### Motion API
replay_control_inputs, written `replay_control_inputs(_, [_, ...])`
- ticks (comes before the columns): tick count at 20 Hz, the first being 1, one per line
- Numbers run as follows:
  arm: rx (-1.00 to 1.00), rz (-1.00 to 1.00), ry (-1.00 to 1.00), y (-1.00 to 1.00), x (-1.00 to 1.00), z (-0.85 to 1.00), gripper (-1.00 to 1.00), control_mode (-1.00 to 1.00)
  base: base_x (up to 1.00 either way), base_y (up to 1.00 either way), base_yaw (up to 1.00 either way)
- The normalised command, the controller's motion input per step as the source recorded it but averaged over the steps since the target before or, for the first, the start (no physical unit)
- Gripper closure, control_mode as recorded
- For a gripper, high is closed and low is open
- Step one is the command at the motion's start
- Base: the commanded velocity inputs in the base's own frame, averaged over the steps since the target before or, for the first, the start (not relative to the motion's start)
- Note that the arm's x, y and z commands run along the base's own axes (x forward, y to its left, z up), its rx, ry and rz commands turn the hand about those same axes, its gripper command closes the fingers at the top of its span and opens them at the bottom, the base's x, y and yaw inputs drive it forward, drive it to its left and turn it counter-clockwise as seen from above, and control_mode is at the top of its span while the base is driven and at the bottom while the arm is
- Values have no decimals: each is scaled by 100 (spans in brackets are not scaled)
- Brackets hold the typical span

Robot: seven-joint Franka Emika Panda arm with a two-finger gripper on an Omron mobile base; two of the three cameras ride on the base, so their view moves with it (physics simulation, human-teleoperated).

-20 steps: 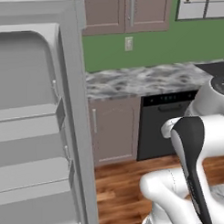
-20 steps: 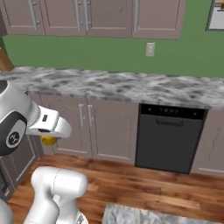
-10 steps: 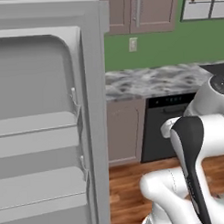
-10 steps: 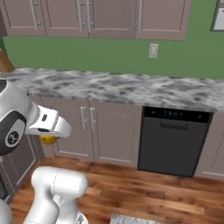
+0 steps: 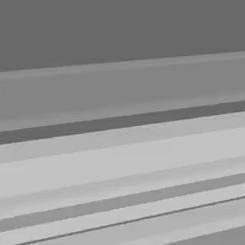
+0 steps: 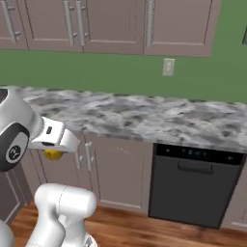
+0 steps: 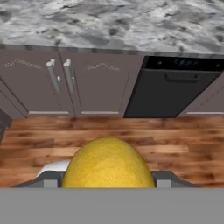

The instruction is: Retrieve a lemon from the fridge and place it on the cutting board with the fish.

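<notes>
1 lemon (image 7: 108, 162) sits clamped in my half-open tool (image 6: 54, 153), carried low in front of the base cabinets; I judge a jolt while the base drives could shake it loose.

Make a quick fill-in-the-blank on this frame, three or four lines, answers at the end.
1. The round yellow lemon sits between the gripper's ____.
2. The black dishwasher stands under the grey marbled ____.
3. The white wall outlet is mounted on a ____ wall.
4. The floor below the brown base cabinets is made of ____.

Answers: fingers; countertop; green; wood
</notes>
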Motion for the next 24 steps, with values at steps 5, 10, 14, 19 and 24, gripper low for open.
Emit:
replay_control_inputs(5, [0,0,0,0,0,0,100,100,100,-8,2])
replay_control_inputs(10, [0,0,0,0,0,0,100,100,83,-2,10])
replay_control_inputs(14, [0,0,0,0,0,0,100,100,17,23,60])
replay_control_inputs(19, [0,0,0,0,0,0,100,100,16,0,85])
replay_control_inputs(24, [0,0,0,0,0,0,100,100,4,0,97])
